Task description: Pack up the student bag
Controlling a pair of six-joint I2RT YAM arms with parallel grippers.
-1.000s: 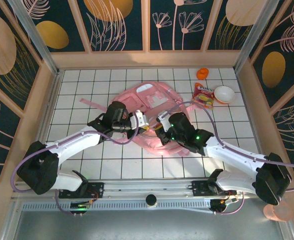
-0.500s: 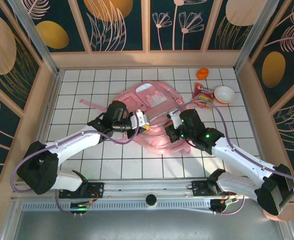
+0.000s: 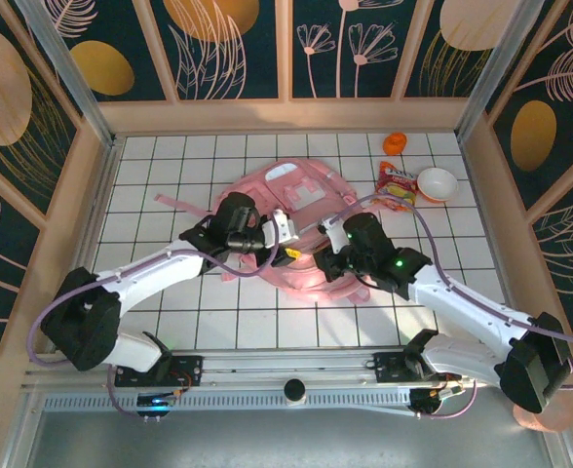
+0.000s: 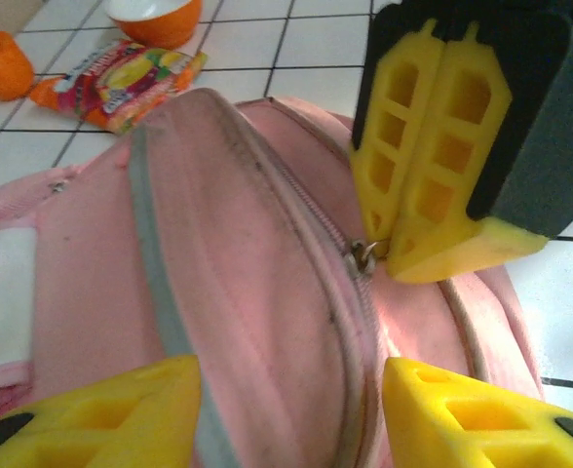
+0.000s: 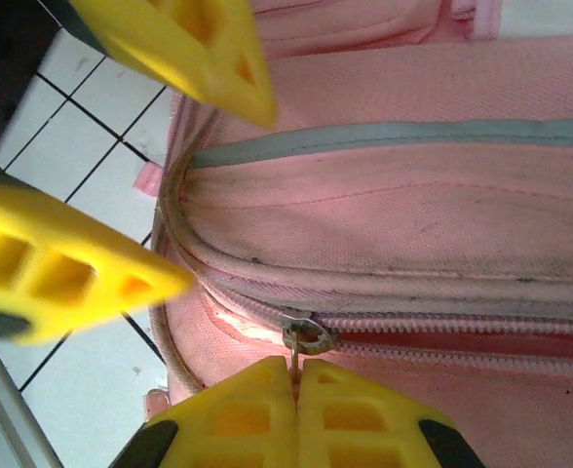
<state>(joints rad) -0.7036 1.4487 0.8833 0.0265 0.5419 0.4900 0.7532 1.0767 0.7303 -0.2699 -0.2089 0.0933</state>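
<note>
The student bag (image 3: 306,278), a pale pink backpack, lies flat in the middle of the tiled table. My right gripper (image 5: 296,390) is shut on the small metal zip pull (image 5: 306,336) at the end of the bag's zip. The zip stands partly parted to the right of the pull. My left gripper (image 4: 286,409) is open, its two yellow fingers (image 4: 101,409) spread over the bag's (image 4: 238,292) top seam without pinching it. From above, the left gripper (image 3: 291,246) and the right gripper (image 3: 324,250) face each other closely over the bag.
A colourful snack packet (image 3: 397,185), an orange-and-white bowl (image 3: 437,183) and a small orange object (image 3: 395,143) lie at the back right. A pink strap (image 3: 179,203) trails off the bag to the left. Wooden walls ring the table.
My left gripper has opened, let go of the bag and shifted a little right. The right gripper stays shut on the zip pull, having moved slightly along the bag.
</note>
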